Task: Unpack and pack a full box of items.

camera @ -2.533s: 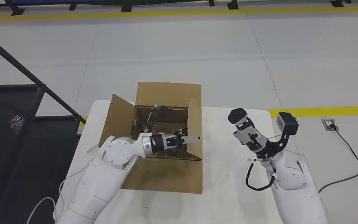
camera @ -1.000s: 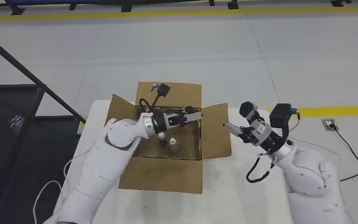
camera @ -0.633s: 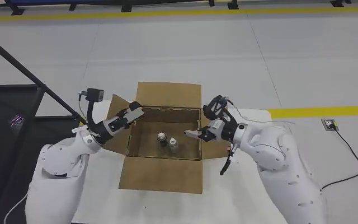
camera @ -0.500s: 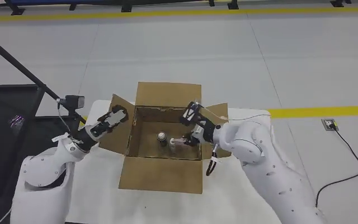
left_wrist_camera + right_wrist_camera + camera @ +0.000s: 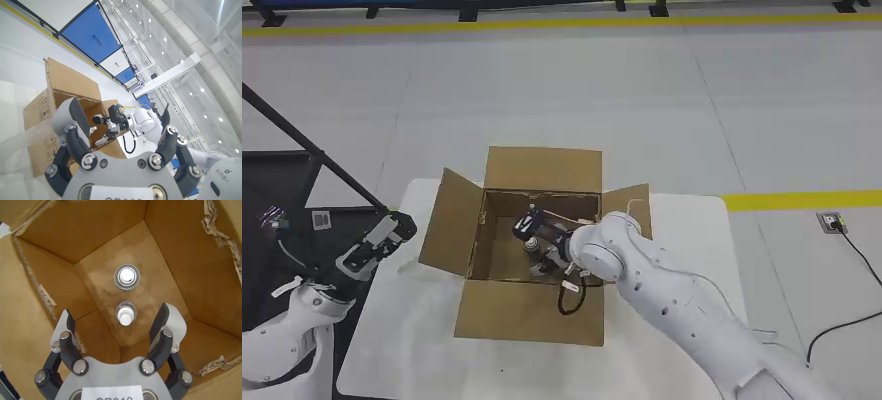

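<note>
The right gripper [image 5: 116, 311] has dropped into the open brown cardboard box [image 5: 530, 312], its fingers spread above a small clear white-capped bottle [image 5: 125, 313] standing beside a metal spray can [image 5: 130, 284]. The left gripper [image 5: 121, 108], also spread, has withdrawn well clear of the box.

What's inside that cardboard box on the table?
Two upright containers stand on the box floor: a metal spray can with a white nozzle and a small clear bottle with a white cap. Their sides are hidden from above, and the jaws cover some floor.
</note>
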You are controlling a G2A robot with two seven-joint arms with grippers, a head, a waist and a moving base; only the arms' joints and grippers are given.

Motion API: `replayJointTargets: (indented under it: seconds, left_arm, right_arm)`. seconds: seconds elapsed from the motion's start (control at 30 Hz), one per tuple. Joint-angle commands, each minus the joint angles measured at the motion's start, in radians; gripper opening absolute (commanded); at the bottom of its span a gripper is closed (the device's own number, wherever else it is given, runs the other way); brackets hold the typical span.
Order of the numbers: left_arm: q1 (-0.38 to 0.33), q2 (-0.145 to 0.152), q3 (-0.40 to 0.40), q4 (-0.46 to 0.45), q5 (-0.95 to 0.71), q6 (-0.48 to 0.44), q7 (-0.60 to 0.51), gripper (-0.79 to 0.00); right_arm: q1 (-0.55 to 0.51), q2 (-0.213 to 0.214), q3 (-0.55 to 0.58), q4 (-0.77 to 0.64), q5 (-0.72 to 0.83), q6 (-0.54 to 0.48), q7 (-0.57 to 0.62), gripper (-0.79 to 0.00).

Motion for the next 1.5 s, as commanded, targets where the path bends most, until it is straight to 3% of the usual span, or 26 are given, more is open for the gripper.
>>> replayJointTargets:
  seconds: [0.0,0.23,0.27,0.3,0.33,0.4,0.43,0.47,0.77,0.97,1.17,1.47]
  left_arm:
    - [0.0,0.0,0.0,0.0,0.0,0.0,0.0,0.0]
    - [0.0,0.0,0.0,0.0,0.0,0.0,0.0,0.0]
    - [0.0,0.0,0.0,0.0,0.0,0.0,0.0,0.0]
    - [0.0,0.0,0.0,0.0,0.0,0.0,0.0,0.0]
    - [0.0,0.0,0.0,0.0,0.0,0.0,0.0,0.0]
    - [0.0,0.0,0.0,0.0,0.0,0.0,0.0,0.0]
    - [0.0,0.0,0.0,0.0,0.0,0.0,0.0,0.0]
    - [0.0,0.0,0.0,0.0,0.0,0.0,0.0,0.0]
    - [0.0,0.0,0.0,0.0,0.0,0.0,0.0,0.0]
    - [0.0,0.0,0.0,0.0,0.0,0.0,0.0,0.0]
    - [0.0,0.0,0.0,0.0,0.0,0.0,0.0,0.0]
    - [0.0,0.0,0.0,0.0,0.0,0.0,0.0,0.0]
  right_arm:
    - [0.014,-0.015,-0.013,0.055,0.0,0.011,-0.028,0.0]
    - [0.045,-0.062,-0.055,0.167,0.017,0.021,-0.001,0.0]
    - [0.048,-0.067,-0.059,0.176,0.017,0.024,-0.002,-0.095]
    - [0.049,-0.072,-0.062,0.185,0.018,0.026,-0.004,-0.299]
    - [0.051,-0.077,-0.064,0.195,0.021,0.029,-0.006,-0.437]
    - [0.054,-0.086,-0.067,0.212,0.023,0.032,-0.007,-0.563]
    - [0.056,-0.089,-0.068,0.22,0.024,0.033,-0.007,-0.699]
    - [0.057,-0.093,-0.069,0.229,0.024,0.033,-0.003,-0.785]
    - [0.071,-0.107,-0.046,0.25,0.046,0.02,0.015,-0.785]
    - [0.069,-0.075,0.036,0.133,0.038,0.021,0.0,-0.785]
    - [-0.008,0.006,0.198,-0.162,-0.06,0.064,0.085,-0.785]
    - [-0.292,0.107,0.485,-0.729,-0.437,0.26,0.164,-0.785]
